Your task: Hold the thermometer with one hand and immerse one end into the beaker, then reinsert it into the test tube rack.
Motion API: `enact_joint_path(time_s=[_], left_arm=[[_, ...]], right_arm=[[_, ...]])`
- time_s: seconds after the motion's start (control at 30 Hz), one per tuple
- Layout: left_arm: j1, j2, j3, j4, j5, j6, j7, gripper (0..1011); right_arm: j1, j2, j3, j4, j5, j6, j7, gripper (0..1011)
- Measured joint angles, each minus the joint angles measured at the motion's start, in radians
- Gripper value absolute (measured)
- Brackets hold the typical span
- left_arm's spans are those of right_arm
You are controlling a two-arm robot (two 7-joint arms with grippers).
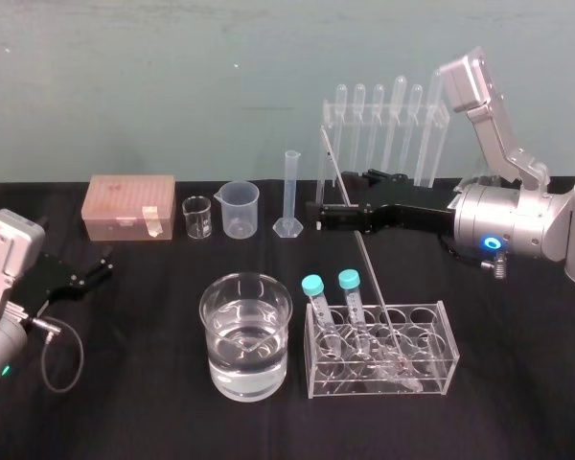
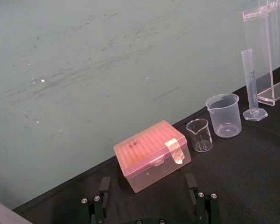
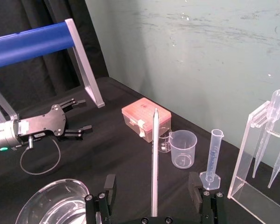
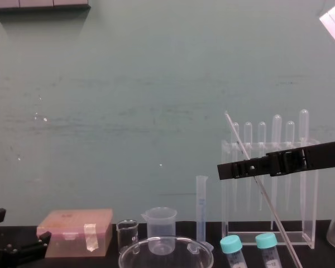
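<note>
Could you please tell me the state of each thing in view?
thermometer: tilted, lower end in the low rack
right gripper: open around the thermometer
left gripper: open, parked at the left
beaker: upright, part full of clear liquid
two tubes: capped, standing in the low rack
pink box: lid shut

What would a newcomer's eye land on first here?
The long clear glass thermometer leaning in the low clear tube rack at front right, with the black right gripper open around it. A wide glass beaker of liquid stands left of the rack; the left gripper rests far left.
</note>
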Motion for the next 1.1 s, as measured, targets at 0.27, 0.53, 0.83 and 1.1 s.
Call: enact_joint_path(time_s=[0.27,0.53,0.83,1.1], left_arm=[[0.0,0.0,0.0,0.0,0.0,0.0,0.0,1008],[0.0,0.0,0.0,0.0,0.0,0.0,0.0,1008],[0.0,0.0,0.0,0.0,0.0,0.0,0.0,1008],[0.0,0.0,0.0,0.0,0.0,0.0,0.0,1008]], right_arm=[[-0.001,0.0,0.002,0.0,0.0,0.0,0.0,939],[-0.001,0.0,0.003,-0.001,0.001,0.0,0.0,722],[-0.002,0.0,0.004,-0.001,0.001,0.0,0.001,419],[-0.002,0.0,0.004,-0.001,0.001,0.0,0.001,175]])
